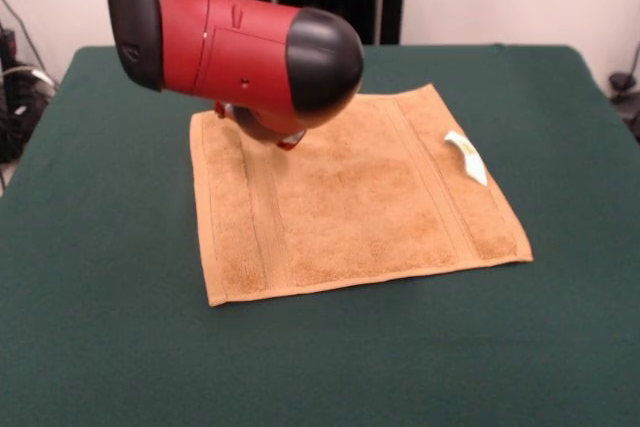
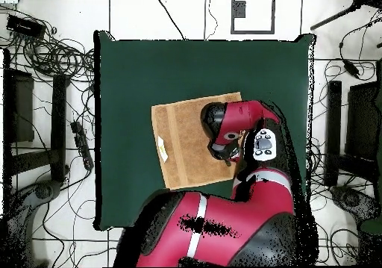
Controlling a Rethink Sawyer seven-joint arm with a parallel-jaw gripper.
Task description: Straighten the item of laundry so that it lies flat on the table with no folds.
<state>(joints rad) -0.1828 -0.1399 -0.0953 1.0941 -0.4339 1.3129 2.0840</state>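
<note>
On the dark green felt-covered table (image 1: 90, 327), front view: orange-tan terry towel (image 1: 360, 202) spread flat, white tag (image 1: 466, 157) up; gripper (image 1: 262, 127) at its far corner, jaw state cannot be told. Overhead view: arm hides that corner. Judged nearly finished; next, check the hidden corner.

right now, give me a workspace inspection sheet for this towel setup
surface: green table, bare around the towel
job's things: orange-tan towel lies spread flat, no folds seen; white tag on top near one edge
clutter: nothing seen on the table
grippers: gripper hidden under the arm's wrist over the towel's far corner; cannot tell its state
cables: tangled cables on the floor beside the table
surroundings: black stands on the floor off the table's side
</note>
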